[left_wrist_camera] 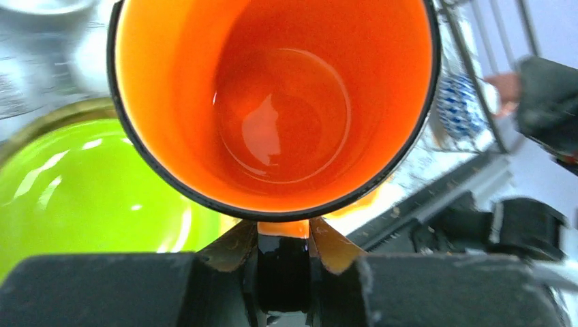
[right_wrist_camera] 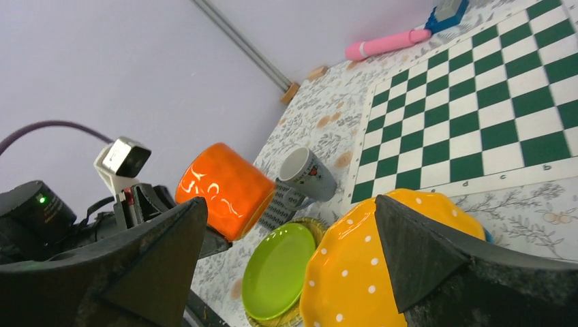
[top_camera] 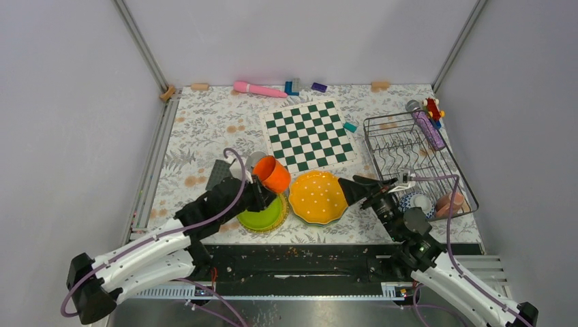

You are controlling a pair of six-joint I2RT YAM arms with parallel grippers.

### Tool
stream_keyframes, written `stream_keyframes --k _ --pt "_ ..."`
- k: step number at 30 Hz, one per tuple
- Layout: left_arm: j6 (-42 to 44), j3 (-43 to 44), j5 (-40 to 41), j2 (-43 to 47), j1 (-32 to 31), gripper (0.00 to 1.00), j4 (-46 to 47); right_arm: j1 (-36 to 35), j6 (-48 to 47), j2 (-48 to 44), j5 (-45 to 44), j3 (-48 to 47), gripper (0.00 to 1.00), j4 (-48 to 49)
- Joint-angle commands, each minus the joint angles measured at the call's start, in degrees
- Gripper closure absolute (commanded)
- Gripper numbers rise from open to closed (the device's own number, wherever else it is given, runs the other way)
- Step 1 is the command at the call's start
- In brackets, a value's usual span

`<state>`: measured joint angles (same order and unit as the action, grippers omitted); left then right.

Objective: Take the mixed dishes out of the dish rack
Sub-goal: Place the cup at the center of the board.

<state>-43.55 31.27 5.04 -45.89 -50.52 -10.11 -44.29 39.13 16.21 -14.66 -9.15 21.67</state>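
Floral tabletop (top_camera: 204, 122) — dish rack (top_camera: 402, 157) holds patterned bowl (top_camera: 417, 202), pink cup (top_camera: 450, 202); left jaws grip empty orange cup (top_camera: 274, 174) — right jaws open.

Top camera: looking down on whole table (top_camera: 204, 122) from near edge. Left wrist: peering closely into orange cup (left_wrist_camera: 286, 116). Right wrist: looking low, leftward; all sharing cup, green plate (right_wrist_camera: 276, 272).

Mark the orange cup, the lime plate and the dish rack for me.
orange cup (top_camera: 275, 176), top view, side wall.
lime plate (top_camera: 264, 217), top view, inner face.
dish rack (top_camera: 399, 154), top view, bare wire floor.
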Motion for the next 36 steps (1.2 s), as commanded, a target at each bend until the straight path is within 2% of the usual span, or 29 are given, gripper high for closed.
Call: stream_keyframes --k 1,6,12,15,21,26,32,36 --pt "-3.9 2.2 20.3 6.8 -0.1 1.0 -10.7 0.3 -4.2 -4.2 -4.9 -0.2 0.0 -3.1" --pt "-15.7 4.6 36.3 7.5 0.0 1.0 -27.9 0.3 -5.2 -8.0 -5.8 0.0 0.0 -6.0" --pt "-32.1 9.1 46.8 0.2 1.1 1.0 -45.9 0.3 -5.8 -8.9 -6.2 0.2 0.0 -7.5" --pt "-35.7 9.7 47.9 -3.6 5.4 1.0 -48.3 0.3 -6.4 -8.1 -6.0 -0.6 0.01 -8.7" --pt "-31.7 6.7 44.8 -5.8 18.2 1.0 -39.6 0.3 -7.0 -6.0 -5.5 -0.6 0.01 -8.0" --pt "-19.0 4.6 44.6 -6.3 26.2 1.0 -22.6 0.3 -7.8 -4.6 -5.7 -0.9 0.0 -7.9" --pt "-2.5 1.7 30.5 -13.0 37.1 1.0 0.8 0.2 -8.3 -4.9 -7.2 -0.4 0.0 -7.9" --pt "0.8 7.4 26.0 -22.5 41.5 1.0 -0.2 0.3 -8.8 -5.6 -8.0 0.0 0.0 -8.0"
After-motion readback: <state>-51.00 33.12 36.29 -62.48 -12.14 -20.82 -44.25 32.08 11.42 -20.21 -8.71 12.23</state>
